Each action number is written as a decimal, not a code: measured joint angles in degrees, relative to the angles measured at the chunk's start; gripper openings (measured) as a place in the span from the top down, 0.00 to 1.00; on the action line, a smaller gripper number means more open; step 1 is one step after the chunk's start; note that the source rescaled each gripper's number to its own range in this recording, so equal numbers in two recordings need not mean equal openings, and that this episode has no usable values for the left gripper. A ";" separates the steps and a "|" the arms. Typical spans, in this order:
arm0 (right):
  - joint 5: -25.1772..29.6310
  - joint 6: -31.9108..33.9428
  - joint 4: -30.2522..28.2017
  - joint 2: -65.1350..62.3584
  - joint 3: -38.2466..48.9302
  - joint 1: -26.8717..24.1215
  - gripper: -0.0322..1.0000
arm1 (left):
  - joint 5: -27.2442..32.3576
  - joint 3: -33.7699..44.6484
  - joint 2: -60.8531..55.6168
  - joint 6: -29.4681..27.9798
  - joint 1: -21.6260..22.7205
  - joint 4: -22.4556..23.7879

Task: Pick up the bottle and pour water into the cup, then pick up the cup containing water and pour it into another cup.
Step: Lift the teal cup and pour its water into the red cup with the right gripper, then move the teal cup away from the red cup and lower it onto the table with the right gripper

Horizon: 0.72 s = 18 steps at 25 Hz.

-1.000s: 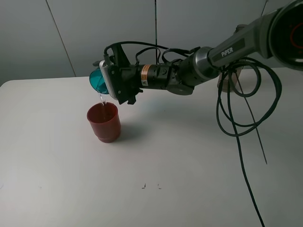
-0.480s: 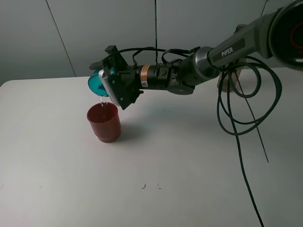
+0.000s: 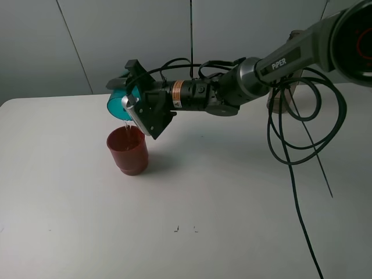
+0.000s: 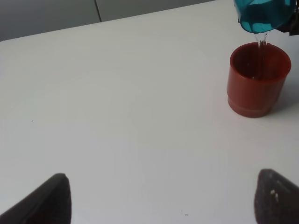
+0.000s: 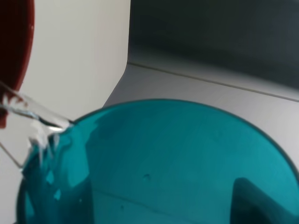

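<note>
Exterior high: the teal cup [image 3: 117, 105] is being gripped by the right gripper [image 3: 131, 99], tipped over the red cup [image 3: 128, 151] near the desk's [image 3: 232, 203] far edge; water [image 3: 126, 123] is being poured in, while the left gripper [image 4: 166, 196] is being held open.

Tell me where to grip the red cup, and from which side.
Probably grip the red cup across its wider upper wall, above the stepped base, coming in level from the exterior view's left. It stands upright, and the teal cup held by the right gripper pours over its rim, blocking the top.
</note>
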 joint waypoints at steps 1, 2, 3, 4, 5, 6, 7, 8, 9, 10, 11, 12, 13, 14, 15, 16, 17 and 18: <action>0.00 0.00 -0.31 0.00 0.00 0.00 0.93 | 0.00 0.00 0.00 0.00 0.00 0.00; 0.00 -0.21 -0.41 0.00 0.00 0.00 0.93 | 0.00 0.00 0.00 0.00 0.00 0.00; 0.00 -0.30 -0.56 0.00 0.00 0.00 0.93 | 0.00 0.00 0.00 0.00 0.00 0.00; 0.00 -0.30 -0.68 0.00 0.00 0.00 0.93 | 0.00 0.00 0.00 0.00 0.00 0.00; 0.00 -0.33 -0.78 0.00 0.00 0.00 0.93 | 0.00 0.00 0.00 0.00 0.00 0.00; 0.00 -0.33 -0.78 0.00 0.00 0.00 0.93 | 0.00 0.00 0.00 0.00 0.00 0.00; 0.00 -0.43 -1.01 0.00 0.00 0.00 0.93 | 0.00 0.00 0.00 0.00 0.00 0.00; 0.00 -0.43 -1.32 0.00 0.00 0.00 0.93 | 0.00 0.00 0.00 0.00 0.00 0.00; 0.00 -0.43 -1.56 0.00 0.00 0.00 0.93 | 0.00 0.00 0.00 0.00 0.00 0.00; -0.12 -0.43 -1.56 0.00 0.00 0.00 0.93 | 0.00 0.00 0.00 0.00 0.00 0.00; -0.12 -0.43 -1.76 0.00 0.00 0.00 0.93 | 0.00 0.00 0.00 0.00 0.00 0.00; -0.22 -0.43 -1.76 0.00 0.00 0.00 0.93 | 0.00 0.00 0.00 0.00 0.00 0.00; -0.22 -0.43 -1.76 0.00 0.00 0.00 0.93 | 0.00 0.00 0.00 0.00 0.00 0.00; -0.22 -0.43 -1.76 0.00 0.00 0.00 0.93 | 0.00 0.00 0.00 0.00 0.00 0.00; -0.22 -0.04 -1.76 0.00 0.00 0.00 0.93 | 0.00 0.00 0.00 0.00 0.00 0.00; -0.33 0.39 -1.76 0.00 0.00 0.00 0.93 | 0.00 0.00 0.00 0.00 0.00 0.00; -0.33 1.49 -1.76 0.00 0.00 0.00 0.93 | 0.00 0.00 0.00 0.00 0.00 0.00; -0.33 3.10 -1.76 0.00 0.00 0.00 0.93 | 0.00 0.00 0.00 0.00 0.00 0.00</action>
